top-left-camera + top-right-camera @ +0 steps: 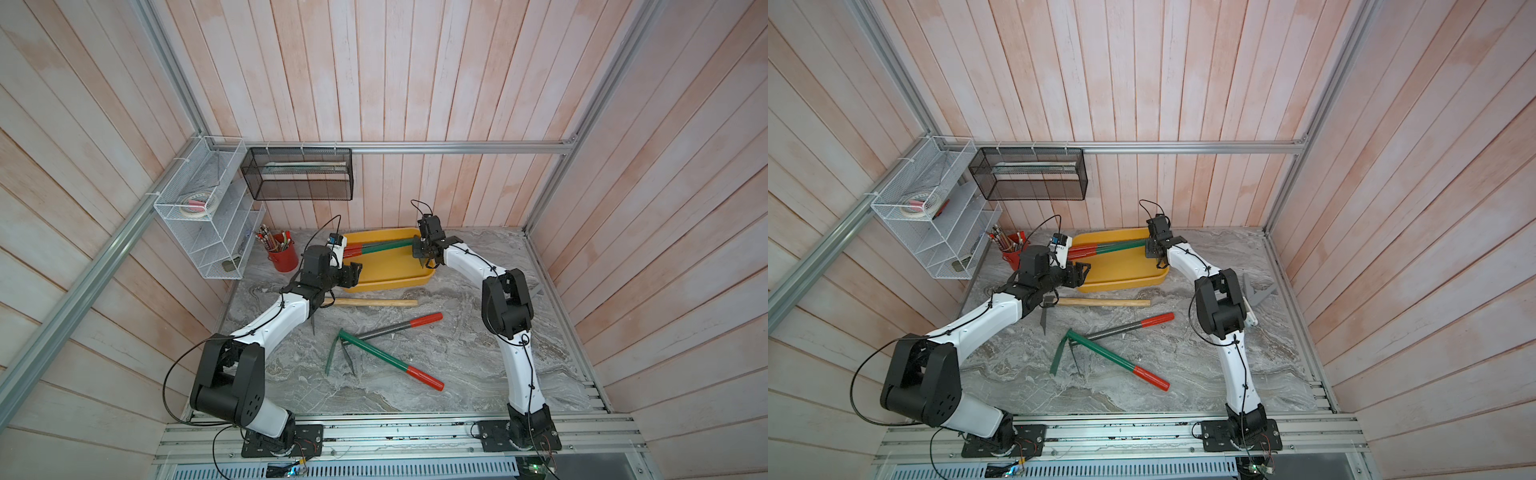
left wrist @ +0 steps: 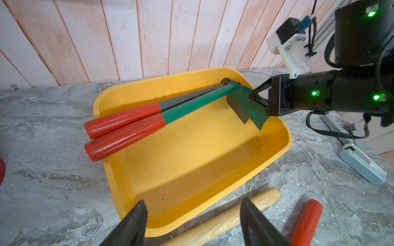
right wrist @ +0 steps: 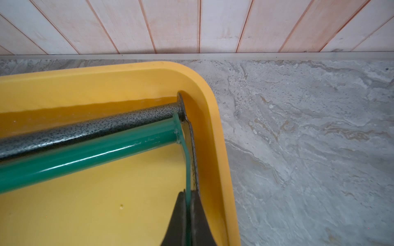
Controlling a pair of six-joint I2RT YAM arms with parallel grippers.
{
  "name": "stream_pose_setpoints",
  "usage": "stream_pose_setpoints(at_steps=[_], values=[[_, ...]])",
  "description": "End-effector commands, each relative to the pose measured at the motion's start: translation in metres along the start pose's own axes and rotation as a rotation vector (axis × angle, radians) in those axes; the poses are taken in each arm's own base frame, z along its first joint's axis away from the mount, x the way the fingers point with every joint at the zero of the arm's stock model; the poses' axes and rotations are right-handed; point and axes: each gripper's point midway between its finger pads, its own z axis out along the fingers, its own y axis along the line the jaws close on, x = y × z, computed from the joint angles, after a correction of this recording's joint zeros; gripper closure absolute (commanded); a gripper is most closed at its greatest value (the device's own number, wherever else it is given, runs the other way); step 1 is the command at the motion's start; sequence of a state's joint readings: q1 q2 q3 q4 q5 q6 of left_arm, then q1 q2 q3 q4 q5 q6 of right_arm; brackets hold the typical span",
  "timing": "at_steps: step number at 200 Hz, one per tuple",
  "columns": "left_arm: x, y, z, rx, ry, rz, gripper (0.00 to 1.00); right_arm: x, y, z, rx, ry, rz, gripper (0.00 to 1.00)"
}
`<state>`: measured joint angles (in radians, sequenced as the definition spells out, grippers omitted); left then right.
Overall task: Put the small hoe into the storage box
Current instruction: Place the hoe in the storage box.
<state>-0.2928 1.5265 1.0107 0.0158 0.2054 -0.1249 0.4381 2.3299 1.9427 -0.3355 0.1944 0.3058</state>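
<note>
Marble tabletop (image 1: 457, 361); small hoe (image 2: 191, 104) already inside storage box (image 2: 213, 161), beside grey hoe (image 2: 187, 96); right gripper (image 3: 188, 198) clamped on its blade, release pending; left gripper (image 2: 193, 204) spread, empty.

Soft, even light fills both top views, leaving only faint, soft-edged shadows on the bench (image 1: 415, 395). Wall planks (image 1: 374, 83) bow toward the frame edges. In the left wrist view the close fingers (image 2: 132, 225) blur, and the storage box (image 2: 191, 166) carries a mild sheen.
</note>
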Motion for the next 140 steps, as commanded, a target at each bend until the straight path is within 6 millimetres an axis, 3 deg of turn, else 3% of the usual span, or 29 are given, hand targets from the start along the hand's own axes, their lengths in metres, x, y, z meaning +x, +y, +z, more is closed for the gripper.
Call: stream_pose_setpoints(at_steps=[1, 43, 140], values=[[0.007, 0.001, 0.001, 0.011, 0.008, -0.013, 0.29, -0.013, 0.007, -0.017, -0.006, -0.070, 0.025, 1.00], [0.006, 0.000, 0.001, 0.014, 0.004, -0.013, 0.29, -0.006, 0.003, -0.007, 0.008, -0.061, 0.030, 1.00], [0.005, 0.000, 0.002, 0.017, 0.007, -0.016, 0.29, -0.013, -0.004, 0.017, 0.021, -0.064, 0.015, 0.98]])
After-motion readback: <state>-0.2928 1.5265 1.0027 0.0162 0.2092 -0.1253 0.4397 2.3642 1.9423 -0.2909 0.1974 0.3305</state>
